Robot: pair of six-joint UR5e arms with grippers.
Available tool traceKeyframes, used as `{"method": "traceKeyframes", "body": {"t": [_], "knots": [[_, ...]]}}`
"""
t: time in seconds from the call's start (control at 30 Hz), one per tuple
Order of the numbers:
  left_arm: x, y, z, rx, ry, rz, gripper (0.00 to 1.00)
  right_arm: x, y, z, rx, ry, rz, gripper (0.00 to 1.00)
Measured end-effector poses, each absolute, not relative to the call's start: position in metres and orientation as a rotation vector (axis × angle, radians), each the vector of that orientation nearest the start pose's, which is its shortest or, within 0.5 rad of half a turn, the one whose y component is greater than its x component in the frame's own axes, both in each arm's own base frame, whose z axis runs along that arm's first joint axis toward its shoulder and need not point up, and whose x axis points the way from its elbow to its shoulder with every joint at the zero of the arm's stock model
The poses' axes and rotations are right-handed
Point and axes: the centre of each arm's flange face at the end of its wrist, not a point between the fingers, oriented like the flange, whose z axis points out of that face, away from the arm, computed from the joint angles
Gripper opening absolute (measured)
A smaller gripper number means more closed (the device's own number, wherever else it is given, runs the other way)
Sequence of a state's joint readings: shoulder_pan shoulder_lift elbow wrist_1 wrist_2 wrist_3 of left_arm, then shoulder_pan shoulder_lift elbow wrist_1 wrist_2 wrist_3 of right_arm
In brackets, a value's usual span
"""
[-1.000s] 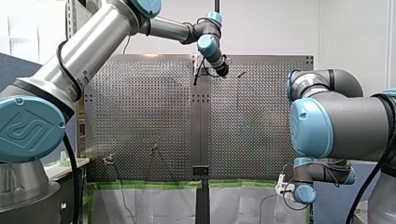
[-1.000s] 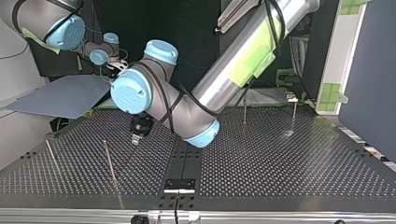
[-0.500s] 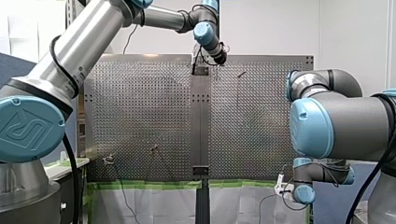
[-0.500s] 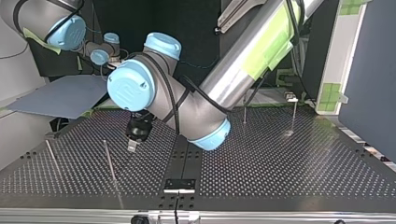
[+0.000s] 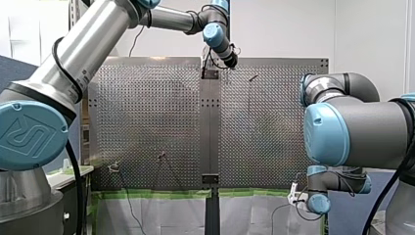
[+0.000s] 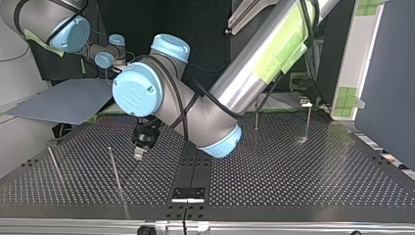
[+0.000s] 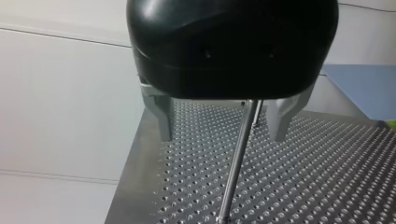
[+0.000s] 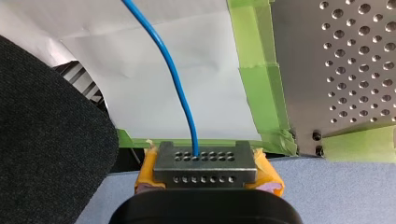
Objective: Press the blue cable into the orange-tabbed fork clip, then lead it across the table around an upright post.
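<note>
- Right gripper: yellow pads closed together, pinching the blue cable at the perforated metal tip.
- Cable's long axis runs out ahead of the fingers, then bends away over a white sheet, beside green tape.
- Left gripper: spread wide, holding nothing. An upright post stands ahead between its metal fingers, touching neither.
- Top view: it hangs tip-down above the perforated table.

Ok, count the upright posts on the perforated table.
4, in the top view: outer left post near that view's left edge, inner left post beside my left gripper, middle right post and far right post at its right, toward the arms. My left arm may hide more.
</note>
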State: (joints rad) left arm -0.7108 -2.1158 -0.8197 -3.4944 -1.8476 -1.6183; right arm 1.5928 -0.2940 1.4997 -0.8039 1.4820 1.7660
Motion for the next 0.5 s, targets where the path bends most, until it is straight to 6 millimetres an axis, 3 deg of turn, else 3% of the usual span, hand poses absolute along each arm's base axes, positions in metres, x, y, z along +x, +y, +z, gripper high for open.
{"method": "traceKeyframes", "body": {"t": [0.5], "knots": [[0.4496,-0.5269,0.4936,0.347,1.687,-0.338,0.98,0.1556,-0.5957,-0.2113,1.462,-1.638,1.191,0.00]]}}
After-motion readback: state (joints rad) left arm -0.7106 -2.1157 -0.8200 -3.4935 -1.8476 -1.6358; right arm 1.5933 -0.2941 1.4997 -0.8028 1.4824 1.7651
